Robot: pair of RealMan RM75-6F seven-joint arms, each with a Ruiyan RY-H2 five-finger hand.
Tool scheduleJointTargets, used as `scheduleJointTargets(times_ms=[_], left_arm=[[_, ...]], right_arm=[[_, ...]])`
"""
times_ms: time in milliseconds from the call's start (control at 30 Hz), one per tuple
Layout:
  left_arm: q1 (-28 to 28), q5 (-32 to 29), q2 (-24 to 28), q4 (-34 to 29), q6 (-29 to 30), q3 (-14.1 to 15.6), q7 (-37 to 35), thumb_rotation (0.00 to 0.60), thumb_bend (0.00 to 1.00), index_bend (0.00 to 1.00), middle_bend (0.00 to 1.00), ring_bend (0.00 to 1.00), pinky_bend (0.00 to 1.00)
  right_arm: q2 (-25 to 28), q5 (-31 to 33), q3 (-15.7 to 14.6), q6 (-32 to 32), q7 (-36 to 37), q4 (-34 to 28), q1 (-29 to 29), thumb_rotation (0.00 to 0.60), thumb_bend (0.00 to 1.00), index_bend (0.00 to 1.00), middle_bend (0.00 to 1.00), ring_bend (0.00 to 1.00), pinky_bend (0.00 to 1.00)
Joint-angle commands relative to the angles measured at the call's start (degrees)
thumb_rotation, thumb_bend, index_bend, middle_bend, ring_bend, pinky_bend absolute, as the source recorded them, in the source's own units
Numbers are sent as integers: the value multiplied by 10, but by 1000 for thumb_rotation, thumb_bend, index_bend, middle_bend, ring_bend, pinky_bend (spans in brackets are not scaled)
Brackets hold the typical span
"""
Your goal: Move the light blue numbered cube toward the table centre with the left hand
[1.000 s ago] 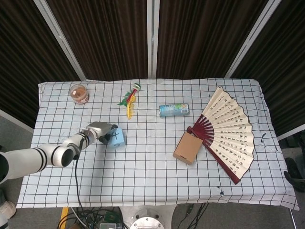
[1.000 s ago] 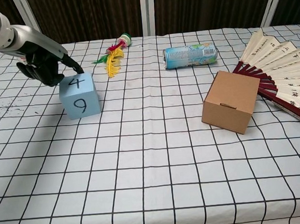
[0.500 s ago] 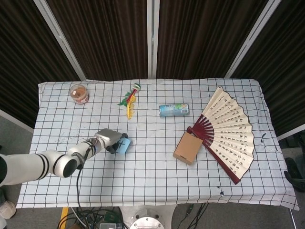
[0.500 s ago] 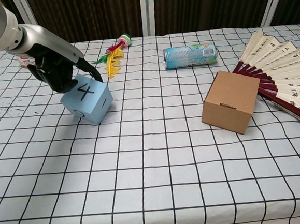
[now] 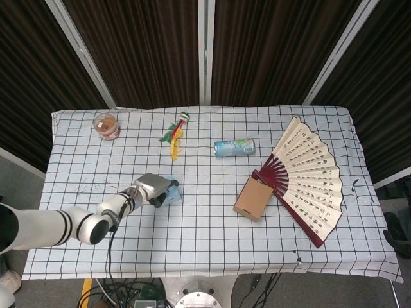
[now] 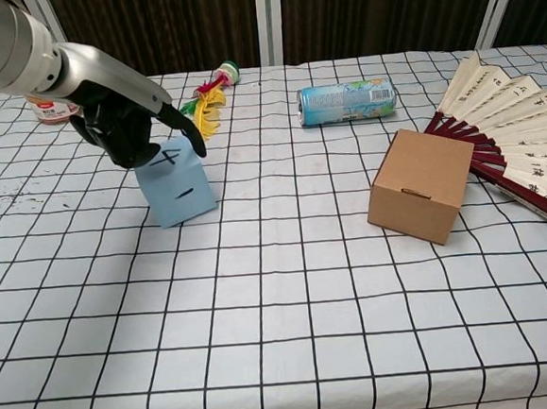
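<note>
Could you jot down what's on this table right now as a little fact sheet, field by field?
Surface: table under a white cloth with a black grid
Working hand: left hand, dark fingers resting on top of the cube
Other hand: partly in view at the right edge
Cube: light blue numbered cube, showing a 4 on top, sitting left of the table's middle
Box: brown cardboard box, right of centre
Can: pale blue drinks can, lying on its side
Fan: open red and cream paper fan, at the right
Far side: feathered toy, small jar
</note>
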Motion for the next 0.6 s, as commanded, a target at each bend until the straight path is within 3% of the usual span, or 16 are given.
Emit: scheduleJointTargets(times_ms=[33,600], left_arm=[[-4,-6,-5,0,-2,2,4,600,724,104,928,963,985],[-21,4,19,-59,-14,13,22,600,725,132,929,964,986]], right_arm=[[-1,1,0,-2,3,3,0,600,176,0,0,0,0],[-4,0,1,-4,9,10,1,600,176,0,0,0,0]])
